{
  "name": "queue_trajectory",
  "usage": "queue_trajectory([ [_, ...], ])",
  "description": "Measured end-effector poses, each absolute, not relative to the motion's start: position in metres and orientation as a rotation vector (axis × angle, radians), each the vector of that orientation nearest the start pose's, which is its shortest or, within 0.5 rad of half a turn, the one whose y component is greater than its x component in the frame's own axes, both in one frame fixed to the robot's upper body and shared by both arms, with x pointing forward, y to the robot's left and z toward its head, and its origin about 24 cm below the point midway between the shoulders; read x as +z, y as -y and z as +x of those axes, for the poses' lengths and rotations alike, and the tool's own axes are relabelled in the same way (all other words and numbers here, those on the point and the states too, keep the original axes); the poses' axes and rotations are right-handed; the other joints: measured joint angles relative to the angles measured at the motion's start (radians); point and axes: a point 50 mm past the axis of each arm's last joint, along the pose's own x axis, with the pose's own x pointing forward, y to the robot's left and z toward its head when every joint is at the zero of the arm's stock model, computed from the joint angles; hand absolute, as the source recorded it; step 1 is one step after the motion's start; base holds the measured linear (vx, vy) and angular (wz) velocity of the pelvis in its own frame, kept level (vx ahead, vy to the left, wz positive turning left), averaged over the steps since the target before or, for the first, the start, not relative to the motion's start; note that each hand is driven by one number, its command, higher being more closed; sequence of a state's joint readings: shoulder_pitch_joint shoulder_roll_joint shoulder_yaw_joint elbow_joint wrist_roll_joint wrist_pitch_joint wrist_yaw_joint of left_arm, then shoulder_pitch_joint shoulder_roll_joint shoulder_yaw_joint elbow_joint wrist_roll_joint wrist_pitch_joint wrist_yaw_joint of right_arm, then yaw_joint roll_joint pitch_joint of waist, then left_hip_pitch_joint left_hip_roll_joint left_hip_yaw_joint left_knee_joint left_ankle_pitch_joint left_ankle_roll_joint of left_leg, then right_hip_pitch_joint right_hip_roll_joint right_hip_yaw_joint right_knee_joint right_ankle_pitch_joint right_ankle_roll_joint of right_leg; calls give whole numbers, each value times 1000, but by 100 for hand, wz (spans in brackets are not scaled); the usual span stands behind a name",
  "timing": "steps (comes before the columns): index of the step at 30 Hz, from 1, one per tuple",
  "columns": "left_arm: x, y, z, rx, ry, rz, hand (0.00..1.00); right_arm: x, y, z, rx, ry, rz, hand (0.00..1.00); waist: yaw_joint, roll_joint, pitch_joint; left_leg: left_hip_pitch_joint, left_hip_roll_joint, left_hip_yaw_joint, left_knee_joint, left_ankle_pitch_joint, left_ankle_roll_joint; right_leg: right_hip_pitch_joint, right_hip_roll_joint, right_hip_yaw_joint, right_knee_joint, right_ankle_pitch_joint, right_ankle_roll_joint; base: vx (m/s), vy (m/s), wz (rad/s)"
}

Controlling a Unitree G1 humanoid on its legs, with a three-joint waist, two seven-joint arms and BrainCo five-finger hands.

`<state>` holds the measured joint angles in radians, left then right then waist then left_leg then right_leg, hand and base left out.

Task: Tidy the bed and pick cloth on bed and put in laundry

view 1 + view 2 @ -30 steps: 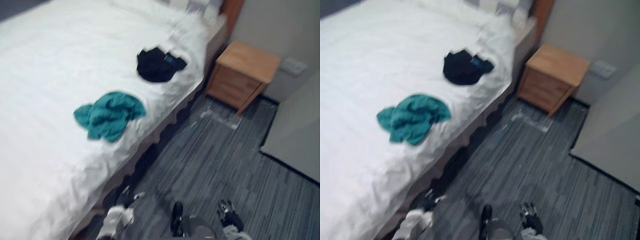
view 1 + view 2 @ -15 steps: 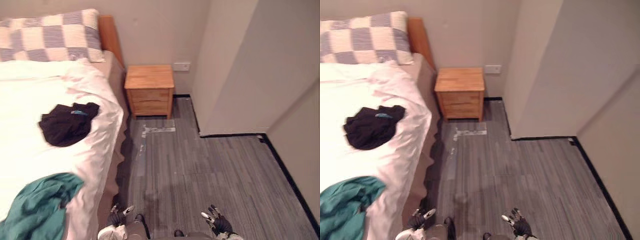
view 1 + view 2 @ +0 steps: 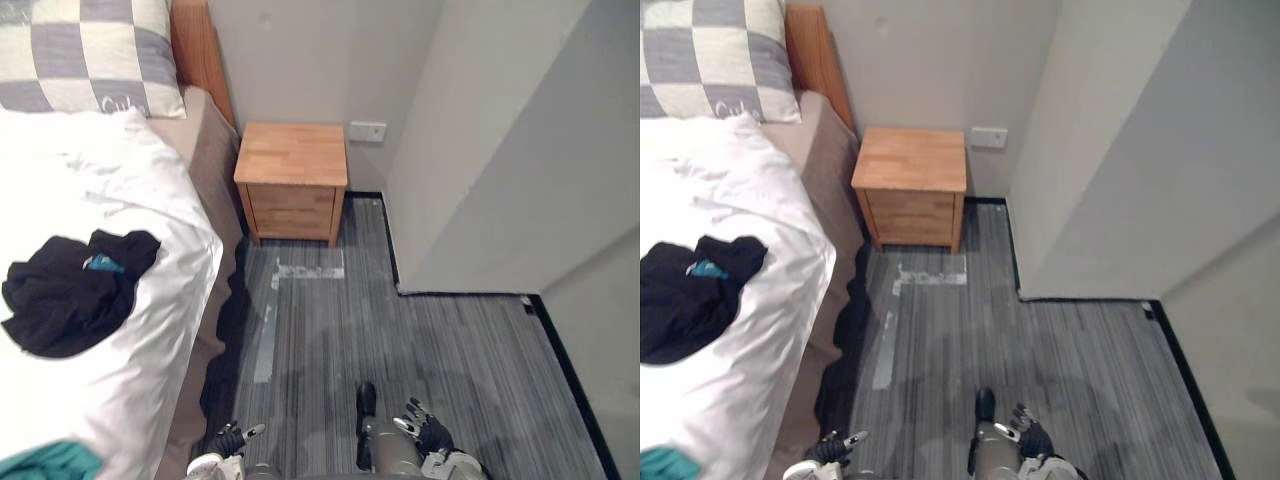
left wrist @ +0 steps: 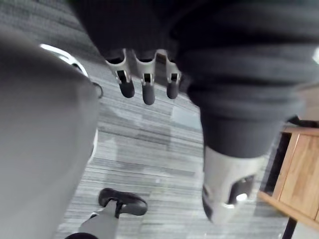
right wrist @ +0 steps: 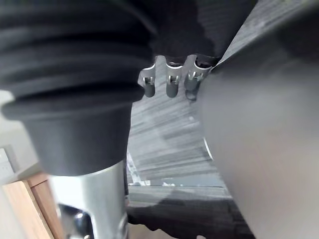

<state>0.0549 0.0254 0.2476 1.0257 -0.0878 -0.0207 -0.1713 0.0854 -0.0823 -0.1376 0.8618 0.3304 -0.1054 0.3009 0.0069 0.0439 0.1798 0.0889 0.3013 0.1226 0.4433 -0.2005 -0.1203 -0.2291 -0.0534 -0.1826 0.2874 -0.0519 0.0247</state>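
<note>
The black garment (image 3: 70, 295) lies crumpled on the white duvet (image 3: 135, 385) at about 9 o'clock in the left eye view, near the bed's floor-side edge. Of the teal cloth (image 3: 45, 463) just a corner shows, at 7 o'clock. Over the past second the whole picture has swung from looking across the bed to facing the headboard wall. That is the head camera turning (the cloths themselves seem to lie where they did), so I judge that nothing has been collected yet and the robot is merely reorienting beside the bed.

Both cloths are well apart from the hands. The left hand (image 3: 228, 439) hangs at 6 to 7 o'clock over the grey carpet (image 3: 450, 340), just off the bed's side, and the black garment sits up at its 10 o'clock. The left fingers (image 4: 143, 84) hang loosely curled, holding nothing. The right hand (image 3: 428, 436) is at 5 o'clock, farther from the bed, its fingers (image 5: 171, 85) likewise loose and empty.

Farther out, a checked pillow (image 3: 85, 55) is at 11 o'clock and a wooden nightstand (image 3: 292, 155) at 12 o'clock
</note>
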Motion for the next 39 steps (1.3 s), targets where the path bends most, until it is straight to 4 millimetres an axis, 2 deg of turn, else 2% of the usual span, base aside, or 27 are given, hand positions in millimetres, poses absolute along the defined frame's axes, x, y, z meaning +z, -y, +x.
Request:
queue_trajectory([
  [1,-155,-186,114,153,-992,-266,0,-129,191,145,-55,-732,387,0,0,5,1,-81,14,-53,180,78,40,34,7,-14,18,-41,-9,377,-261,37],
  [2,-153,-189,116,164,-969,-261,0,-129,180,147,-4,-747,389,0,5,6,8,-199,36,-105,421,176,45,108,24,-21,15,-101,-34,478,-302,31],
  [3,-152,-190,116,167,-956,-260,0,-129,176,148,14,-752,385,0,9,10,10,-226,36,-106,490,153,29,139,30,-21,8,-118,-35,599,-268,10],
  [4,-151,-190,115,169,-941,-265,0,-130,172,149,29,-762,389,0,15,11,11,-277,15,-62,553,72,26,229,39,-21,-39,-142,-38,499,-181,-11],
  [6,-151,-190,112,175,-923,-270,0,-129,167,150,39,-755,400,0,22,9,10,-298,-26,65,436,8,31,312,38,-17,-101,-147,-27,533,-152,-24],
  [7,-151,-187,112,171,-918,-275,0,-129,167,151,41,-755,398,0,27,10,10,-299,-69,139,300,-7,27,337,36,-17,-122,-145,-33,565,-80,-31],
  [8,-151,-184,112,160,-914,-282,0,-129,169,151,45,-757,377,0,34,17,6,-291,-125,243,34,40,27,357,33,-34,-128,-144,-36,638,-24,-13],
  [9,-152,-181,109,137,-926,-272,0,-129,176,150,49,-764,340,0,32,40,-3,-278,-152,399,-164,178,85,379,55,-61,-140,-152,-23,562,-4,5],
  [10,-152,-181,109,127,-928,-266,0,-130,178,149,42,-773,333,0,31,35,-3,-266,-152,489,-191,197,212,391,57,-70,-141,-164,-14,614,23,60],
  [11,-152,-182,112,117,-927,-252,0,-132,178,147,35,-785,335,0,20,13,-2,-243,-176,584,-217,181,244,419,44,-99,-146,-177,4,432,44,90],
  [13,-151,-188,113,120,-932,-237,0,-131,182,149,27,-778,323,0,7,-16,-1,-216,-212,616,-252,124,292,433,32,-142,-93,-196,33,443,93,125],
  [15,-152,-190,112,113,-959,-235,0,-127,187,156,24,-754,300,0,4,-30,3,-177,-239,562,-303,114,275,316,-16,-128,227,-201,100,488,100,101],
  [16,-153,-193,110,100,-992,-214,0,-123,189,162,30,-726,290,0,-3,-36,9,-123,-260,499,-323,99,255,212,-71,-114,499,-170,131,420,-2,118],
  [17,-155,-194,107,73,-1020,-185,0,-123,189,161,34,-715,289,0,-13,-36,10,-69,-261,438,-324,86,238,188,-95,-119,569,-201,105,424,-40,135],
  [20,-155,-196,105,41,-1050,-155,0,-123,188,154,30,-699,297,0,-25,-19,11,-8,-230,267,-335,85,212,137,-77,-47,380,-250,71,433,-200,169],
  [22,-155,-200,106,42,-1057,-144,0,-120,190,153,18,-674,294,0,-33,-20,10,-31,-210,143,-341,85,173,95,-36,104,188,-229,95,333,-362,213],
  [23,-155,-206,107,52,-1064,-136,0,-122,191,146,-31,-672,314,0,-38,-42,6,-66,-219,26,-339,73,139,89,-23,291,5,-161,120,292,-437,245],
  [24,-154,-211,108,57,-1063,-131,0,-123,189,143,-48,-677,319,0,-38,-61,1,-83,-232,-7,-332,72,122,92,-24,356,-45,-126,126,298,-492,237],
  [25,-150,-223,110,72,-1047,-113,0,-126,182,135,-74,-693,339,0,-32,-130,-16,-88,-263,-55,-307,60,80,92,-49,406,-90,-13,113,294,-480,156],
  [26,-149,-224,113,99,-1038,-130,0,-125,180,136,-98,-695,337,0,-18,-114,0,-94,-235,-83,-253,38,48,103,-42,349,-53,-30,67,304,-451,142],
  [28,-154,-208,103,101,-1056,-201,0,-118,193,141,-136,-660,294,0,-4,-48,-18,-120,-158,-36,-204,17,22,140,11,291,-76,-28,60,190,-249,62],
  [30,-156,-201,97,147,-1048,-279,0,-108,196,153,-125,-606,284,0,1,-15,-25,-101,-116,-37,-239,29,-8,164,40,237,-82,-31,54,153,-245,41],
  [33,-156,-192,99,166,-1004,-325,0,-108,204,147,-158,-602,305,0,-23,-32,-36,-85,-76,223,-269,86,44,237,-4,76,-110,-47,27,85,-161,126],
  [34,-156,-191,100,156,-1000,-317,0,-112,208,139,-163,-636,298,0,-24,-37,-41,-80,-68,295,-273,98,42,261,-14,29,-120,-49,28,100,-79,146],
  [35,-155,-194,100,152,-995,-301,0,-121,207,127,-139,-704,277,0,-16,-45,-49,-69,-84,309,-298,122,27,280,-29,-10,-120,-63,25,81,-16,116],
  [37,-155,-199,98,163,-995,-288,0,-132,200,118,-96,-782,275,0,-5,-73,-64,-58,-131,269,-376,166,35,285,-55,-41,-121,-88,24,33,26,79],
  [39,-156,-203,93,168,-1014,-268,0,-142,188,110,-30,-855,255,0,-7,-79,-69,-11,-177,241,-507,233,41,289,-74,-70,-118,-101,30,-3,55,56],
])
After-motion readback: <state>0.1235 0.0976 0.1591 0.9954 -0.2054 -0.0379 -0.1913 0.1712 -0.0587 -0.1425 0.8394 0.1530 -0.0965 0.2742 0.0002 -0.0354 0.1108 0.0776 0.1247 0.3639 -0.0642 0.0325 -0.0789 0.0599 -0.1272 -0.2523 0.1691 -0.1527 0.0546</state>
